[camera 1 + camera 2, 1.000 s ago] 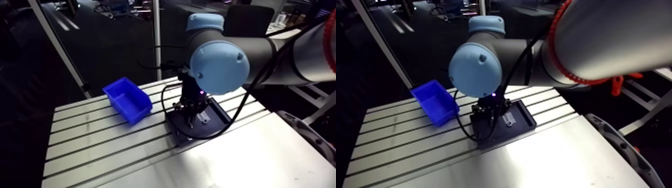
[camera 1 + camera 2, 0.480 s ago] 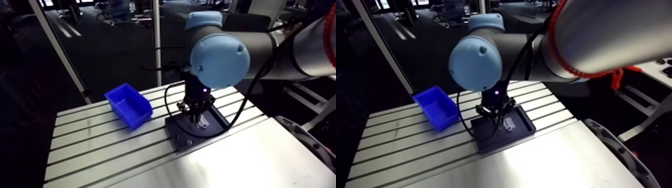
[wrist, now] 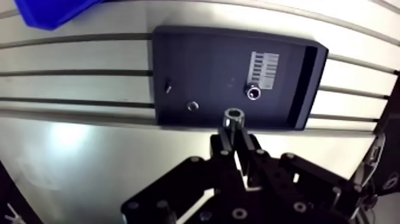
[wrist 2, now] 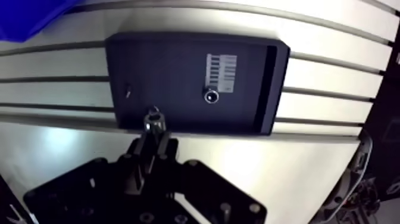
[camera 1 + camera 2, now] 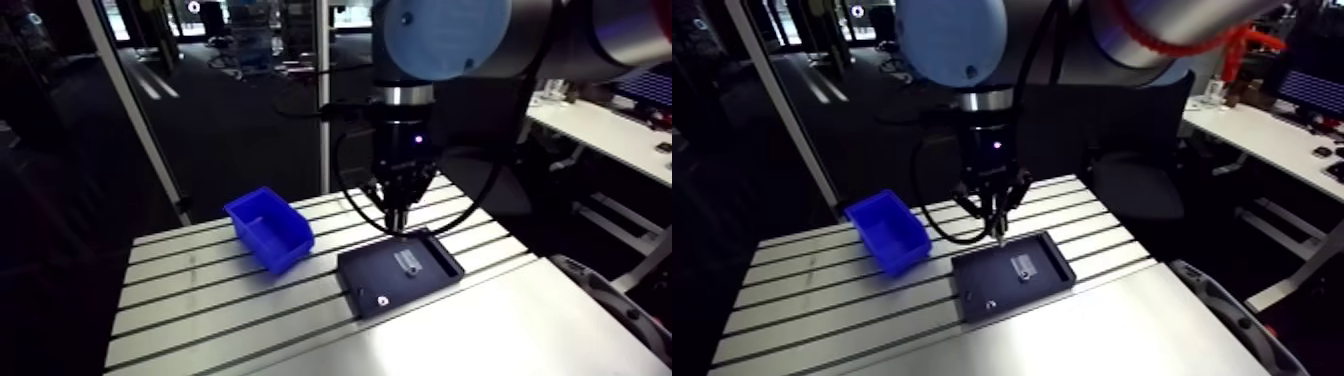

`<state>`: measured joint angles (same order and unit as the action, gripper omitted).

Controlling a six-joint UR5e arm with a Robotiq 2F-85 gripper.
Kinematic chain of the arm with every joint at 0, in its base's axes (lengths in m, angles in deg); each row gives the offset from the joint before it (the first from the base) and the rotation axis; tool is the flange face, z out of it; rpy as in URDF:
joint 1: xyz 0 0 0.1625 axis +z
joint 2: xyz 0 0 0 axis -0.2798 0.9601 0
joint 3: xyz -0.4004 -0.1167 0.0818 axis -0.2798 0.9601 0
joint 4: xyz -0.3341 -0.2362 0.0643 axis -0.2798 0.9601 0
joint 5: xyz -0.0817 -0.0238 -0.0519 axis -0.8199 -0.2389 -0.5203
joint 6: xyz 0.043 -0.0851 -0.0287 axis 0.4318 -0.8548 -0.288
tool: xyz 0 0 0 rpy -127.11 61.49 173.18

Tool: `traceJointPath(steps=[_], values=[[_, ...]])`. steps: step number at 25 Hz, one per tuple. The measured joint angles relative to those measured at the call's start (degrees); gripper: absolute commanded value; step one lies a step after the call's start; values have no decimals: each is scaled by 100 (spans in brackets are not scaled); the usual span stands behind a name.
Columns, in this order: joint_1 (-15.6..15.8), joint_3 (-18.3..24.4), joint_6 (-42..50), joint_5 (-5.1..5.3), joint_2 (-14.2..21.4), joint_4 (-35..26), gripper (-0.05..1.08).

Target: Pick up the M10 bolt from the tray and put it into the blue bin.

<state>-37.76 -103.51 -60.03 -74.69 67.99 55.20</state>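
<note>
— So, what is in your gripper?
— My gripper point(image 3: 233, 136) is pinching the bolt point(image 3: 233, 117). My two fingers point(image 3: 221, 146) press on it from both sides. Its round head, with a hole in it, pokes out at the tips.
— Where is the bolt, then?
— Up in the air, over the black tray point(image 3: 202, 56), near the tray's edge. In the arm view my gripper hangs above the tray and does not touch it.
— Is anything in the tray?
— Yes. There is a white label point(image 3: 263, 70) with stripes, and a small shiny screw point(image 3: 253, 92) just beside the label (it has a hole in its head too). There is also a smaller round bit point(image 3: 191, 106) and a tiny thin thing point(image 3: 168, 87) that I cannot make out.
— And the blue bin?
— The blue bin point(image 5: 268, 228) sits on the table point(image 5: 200, 300) beside the tray, with a gap between them. It is open on top.
</note>
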Motion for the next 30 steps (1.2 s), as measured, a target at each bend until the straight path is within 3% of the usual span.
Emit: traceJointPath(steps=[9,24,26,30], values=[[407,468,-2153,-3,366,-712,104],[903,1097,-6756,44,402,-805,104],[1014,1161,-7050,84,376,-799,103],[1295,1287,-7376,279,285,-748,102]])
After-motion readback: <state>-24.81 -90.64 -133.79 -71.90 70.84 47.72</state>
